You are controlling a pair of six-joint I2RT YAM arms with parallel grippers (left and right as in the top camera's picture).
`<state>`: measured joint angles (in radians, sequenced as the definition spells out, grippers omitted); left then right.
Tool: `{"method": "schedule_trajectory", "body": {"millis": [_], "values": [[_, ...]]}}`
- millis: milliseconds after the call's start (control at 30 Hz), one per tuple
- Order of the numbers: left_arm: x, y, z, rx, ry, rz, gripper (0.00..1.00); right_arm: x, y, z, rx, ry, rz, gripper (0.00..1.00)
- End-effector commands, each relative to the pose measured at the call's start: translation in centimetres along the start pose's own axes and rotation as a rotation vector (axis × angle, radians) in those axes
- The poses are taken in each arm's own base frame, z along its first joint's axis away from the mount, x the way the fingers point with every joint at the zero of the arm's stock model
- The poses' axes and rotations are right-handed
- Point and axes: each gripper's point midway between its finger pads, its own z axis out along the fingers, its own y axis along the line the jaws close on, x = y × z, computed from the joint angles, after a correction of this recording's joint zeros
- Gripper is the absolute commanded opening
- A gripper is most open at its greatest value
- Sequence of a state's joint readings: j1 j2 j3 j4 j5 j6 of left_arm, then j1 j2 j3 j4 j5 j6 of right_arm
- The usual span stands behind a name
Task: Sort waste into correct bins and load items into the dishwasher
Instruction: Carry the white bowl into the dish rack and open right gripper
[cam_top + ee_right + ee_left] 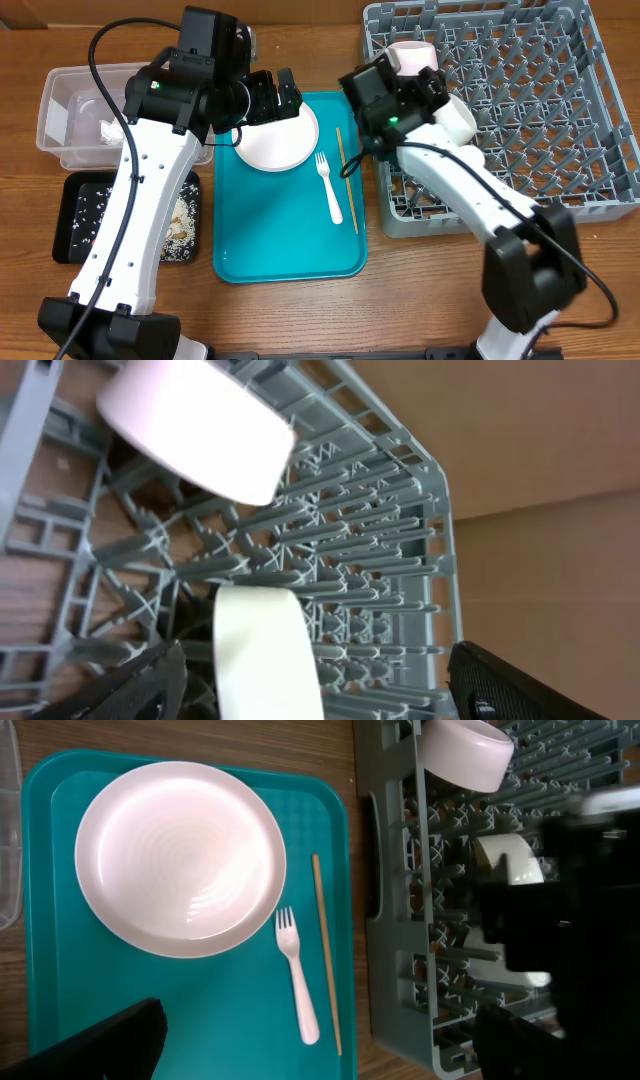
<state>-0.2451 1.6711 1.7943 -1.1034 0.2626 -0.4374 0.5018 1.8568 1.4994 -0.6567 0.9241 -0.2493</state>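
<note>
The white plate [277, 140] [180, 858] lies at the top of the teal tray [285, 245]. Below it are the white fork [329, 186] [297, 975] and a wooden chopstick [347, 180] [326, 955]. My left gripper [275, 102] [310, 1055] hangs open above the plate's far edge and holds nothing. The grey dishwasher rack [530, 100] [380, 510] holds a white bowl [405, 52] [195, 430] at its far left. A second white bowl [455, 118] [265, 650] stands on edge among the pegs. My right gripper [428, 92] [320, 680] is open near that second bowl, its fingers clear of it.
A clear tub [60, 85] at the far left holds a crumpled white napkin [108, 128]. In front of it a black tray [70, 240] carries beige food scraps [180, 225]. My left arm crosses above both bins. Most of the rack's right side shows bare pegs.
</note>
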Motion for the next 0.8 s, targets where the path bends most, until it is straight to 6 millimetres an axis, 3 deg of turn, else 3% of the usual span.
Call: {"method": "schedule_trajectory", "body": {"millis": [0,233,467,533,767], "values": [[-0.3,-0.4,-0.3,0.018,-0.006,0.016,1.0,-0.8,-3.7,-2.3,-0.097,-0.063,0.232,0.87],[-0.3,-0.4,-0.3,0.018,-0.005,0.016,1.0,1.5,-5.0,-3.0,-0.418,0.014,0.527,0.86],[-0.3,-0.4,-0.3,0.018,-0.006,0.016,1.0,6.0,-2.2,-4.6,-0.813,0.254,0.647,0.9],[-0.3,-0.4,-0.3,0.018,-0.005,0.016,1.0,6.7,-2.1,-4.9,-0.836,0.29,0.65,1.0],[-0.3,-0.4,-0.3,0.018,-0.006,0.016,1.0,8.0,-1.5,-5.7,-0.867,0.351,0.631,1.0]]}}
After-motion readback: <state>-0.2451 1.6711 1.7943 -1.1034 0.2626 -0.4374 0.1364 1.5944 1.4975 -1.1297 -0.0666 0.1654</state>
